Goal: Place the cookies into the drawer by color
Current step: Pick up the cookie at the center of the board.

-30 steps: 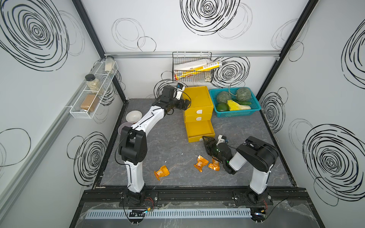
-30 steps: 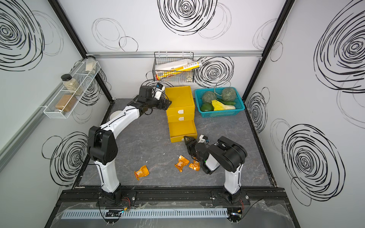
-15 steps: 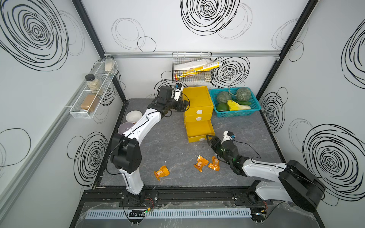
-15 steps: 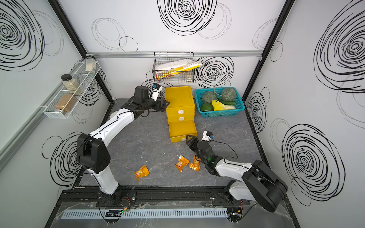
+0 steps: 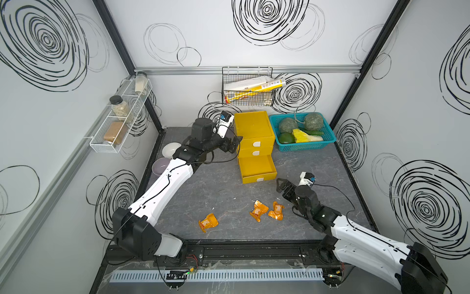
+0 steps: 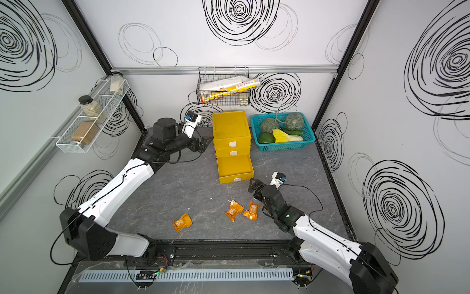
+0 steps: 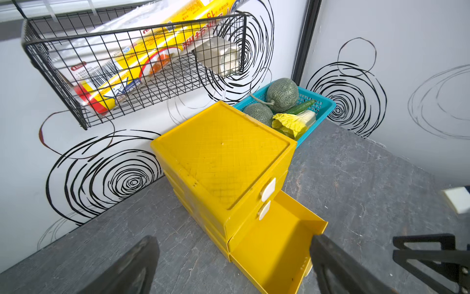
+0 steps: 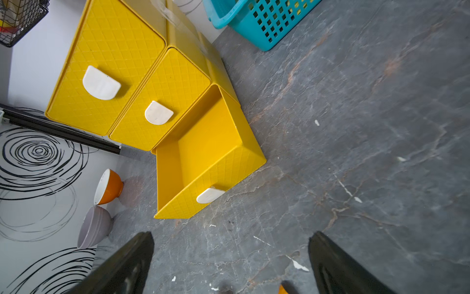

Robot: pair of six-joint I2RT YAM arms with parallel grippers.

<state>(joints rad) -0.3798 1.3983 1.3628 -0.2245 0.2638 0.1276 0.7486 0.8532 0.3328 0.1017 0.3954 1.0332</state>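
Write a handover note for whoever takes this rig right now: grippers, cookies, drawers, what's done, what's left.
Left gripper: open, empty, beside the yellow cabinet, up near its top.
Right gripper: open, empty, low by the front corner of the bottom drawer.
Cookies: three orange packets lie on the table; no black or green ones in view.
Done: bottom drawer pulled open, empty. Upper two drawers shut, contents unseen.
Left: move the orange packets into the open drawer.

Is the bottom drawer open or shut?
Open: the bottom drawer juts out from the cabinet, its bare yellow floor showing; nothing inside.
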